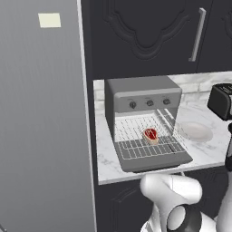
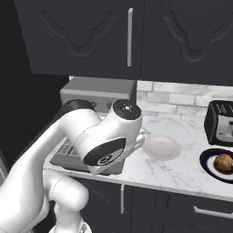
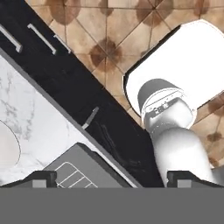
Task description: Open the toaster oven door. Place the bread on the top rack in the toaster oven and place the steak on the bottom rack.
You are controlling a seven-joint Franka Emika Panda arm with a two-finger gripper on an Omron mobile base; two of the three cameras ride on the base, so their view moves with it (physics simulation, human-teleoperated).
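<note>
The toaster oven (image 1: 142,97) stands on the counter with its door (image 1: 156,161) folded down flat. The steak (image 1: 151,134), red with a pale rim, lies on the bottom rack (image 1: 140,149), a wire grid drawn out over the door. The bread (image 2: 224,163), a brown ball, sits on a dark blue plate (image 2: 207,164) at the counter's right end. My gripper (image 3: 114,179) is open with nothing between its fingertips (image 3: 41,178); it looks down past the counter's front edge, with a corner of the door (image 3: 81,166) just ahead of it.
A white dish (image 1: 195,131) lies right of the oven and a black toaster (image 1: 222,102) stands behind it. A tall grey fridge (image 1: 41,118) walls in the left side. Dark cabinets (image 2: 127,36) hang above. My own arm (image 2: 104,136) covers much of the oven in the right base view.
</note>
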